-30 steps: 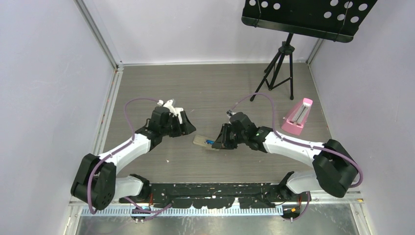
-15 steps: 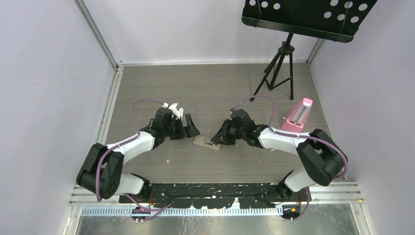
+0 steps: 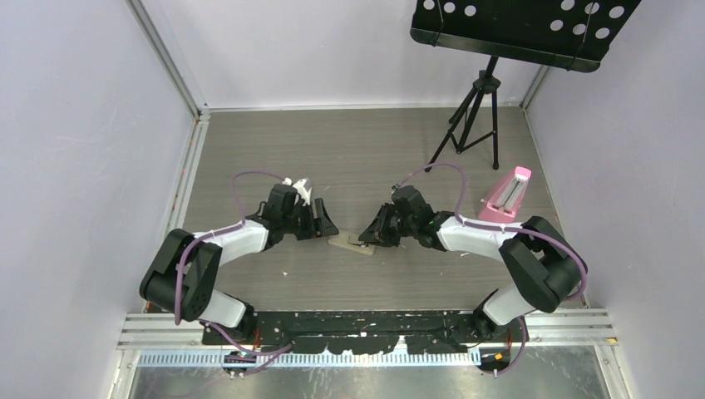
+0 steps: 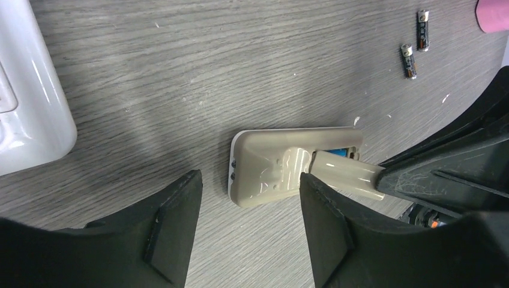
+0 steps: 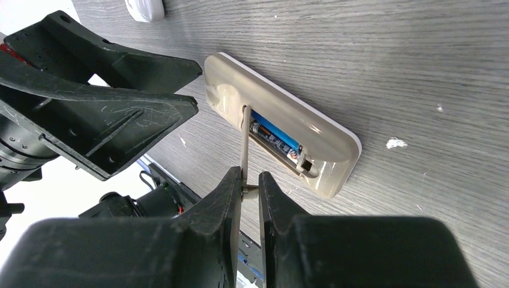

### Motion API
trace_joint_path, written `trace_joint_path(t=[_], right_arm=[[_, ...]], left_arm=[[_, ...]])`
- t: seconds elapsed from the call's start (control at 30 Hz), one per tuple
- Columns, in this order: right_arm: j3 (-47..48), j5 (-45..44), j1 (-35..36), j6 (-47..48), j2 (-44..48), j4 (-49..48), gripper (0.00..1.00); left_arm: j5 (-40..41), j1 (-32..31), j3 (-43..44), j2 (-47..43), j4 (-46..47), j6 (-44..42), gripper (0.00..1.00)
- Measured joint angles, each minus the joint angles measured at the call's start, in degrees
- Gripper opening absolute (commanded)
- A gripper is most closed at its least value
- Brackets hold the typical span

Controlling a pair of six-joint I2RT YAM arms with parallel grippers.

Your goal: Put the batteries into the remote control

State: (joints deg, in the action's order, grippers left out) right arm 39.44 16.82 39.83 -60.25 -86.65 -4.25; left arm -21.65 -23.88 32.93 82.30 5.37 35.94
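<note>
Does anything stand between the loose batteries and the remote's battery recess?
Yes: the battery cover, pinched in the right gripper, stands tilted over the recess of the remote control, where two batteries already lie. Only bare table separates the two loose batteries from the remote control.

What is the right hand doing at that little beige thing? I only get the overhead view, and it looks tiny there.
Observer: The right hand is pinching the thin battery cover of the remote control. The cover's far end meets the open recess.
Operator: Is anything inside yet?
Observer: Yes, two batteries, one with a blue label, lie in the recess.
Operator: And the left hand?
Observer: The left hand is open, straddling the remote's end without gripping it.
</note>
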Motion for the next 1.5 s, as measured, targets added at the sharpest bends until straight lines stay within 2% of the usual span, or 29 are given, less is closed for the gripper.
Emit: trace_joint_path(t=[0.23, 0.53, 0.87, 1.0, 1.1, 1.17, 1.5], right_arm=[[0.1, 1.0, -0.7, 0.2, -2.2, -0.5, 0.01], [1.7, 2.2, -1.1, 1.4, -3.5, 0.5, 0.23], [2.7, -1.5, -0.9, 5.1, -1.7, 10.8, 0.38], [2.7, -3.1, -0.9, 6.6, 0.9, 13.6, 0.35], [2.7, -3.3, -0.9, 7.2, 2.3, 13.8, 0.21], [2.7, -3.1, -0.9, 7.7, 2.9, 13.7, 0.17], [3.8, -0.4, -0.2, 7.8, 0.1, 7.9, 0.09]], left_arm=[[-1.8, 0.0, 0.0, 1.8, 0.9, 0.1, 0.49], [-3.3, 0.0, 0.0, 2.9, 1.8, 1.2, 0.45], [-2.8, 0.0, 0.0, 2.9, 2.1, 1.3, 0.47], [-2.4, 0.0, 0.0, 2.9, 2.1, 1.4, 0.47], [-2.3, 0.0, 0.0, 2.9, 2.1, 1.3, 0.47], [-2.1, 0.0, 0.1, 2.9, 2.0, 1.3, 0.46], [-1.9, 0.0, 0.1, 2.9, 1.6, 1.2, 0.43]])
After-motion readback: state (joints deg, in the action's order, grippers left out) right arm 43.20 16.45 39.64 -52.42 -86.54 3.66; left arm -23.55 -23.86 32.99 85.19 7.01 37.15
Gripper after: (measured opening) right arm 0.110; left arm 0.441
